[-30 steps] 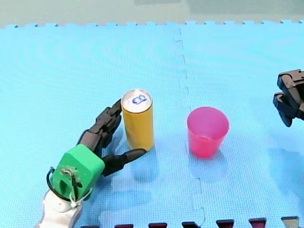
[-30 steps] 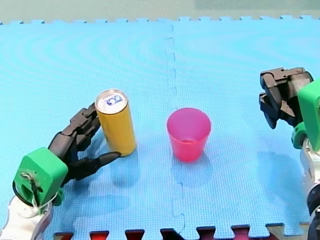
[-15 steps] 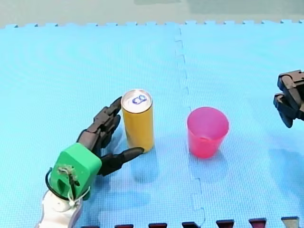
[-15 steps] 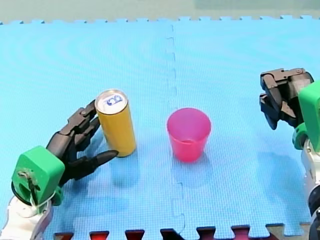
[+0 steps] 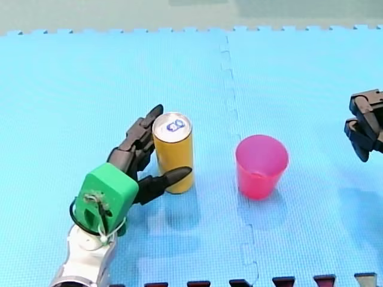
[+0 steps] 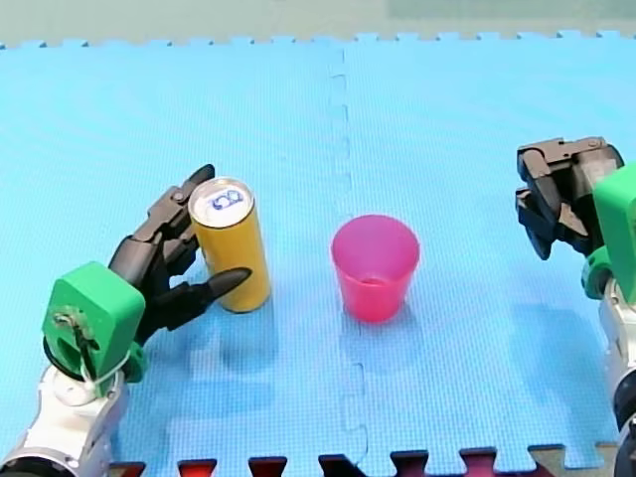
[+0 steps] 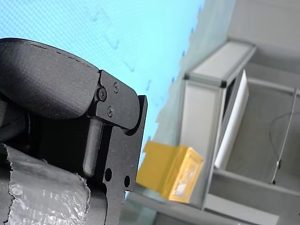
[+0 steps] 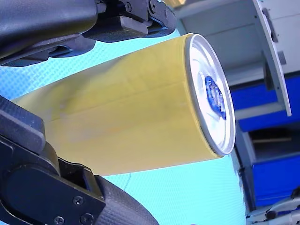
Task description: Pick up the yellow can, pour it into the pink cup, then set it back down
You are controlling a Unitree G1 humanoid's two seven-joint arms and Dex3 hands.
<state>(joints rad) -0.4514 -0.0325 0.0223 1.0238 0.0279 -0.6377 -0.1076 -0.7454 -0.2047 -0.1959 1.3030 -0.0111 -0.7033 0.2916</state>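
Observation:
The yellow can (image 5: 175, 160) stands upright on the blue foam mat, left of centre, its silver top facing up. My left hand (image 5: 172, 141) reaches in from the lower left and brackets it. The fingers (image 5: 141, 133) lie along the can's far left side and the thumb (image 5: 170, 178) crosses in front of its base. In the second wrist view the can (image 8: 131, 122) lies between the black fingers (image 8: 56, 28). The pink cup (image 5: 261, 165) stands upright to the can's right, apart from it. My right hand (image 6: 553, 199) hovers at the right edge, holding nothing.
A jigsaw seam (image 5: 233, 113) runs front to back between can and cup. The mat's far edge (image 5: 179, 30) meets a grey floor. Dark red tiles (image 6: 199, 467) line the near edge. In the first wrist view a yellow box (image 7: 171, 171) sits by a grey cabinet (image 7: 206, 112).
My left hand has moved forward and toward the can, so fingers and thumb now reach further around it. Can, cup and right hand have stayed in place.

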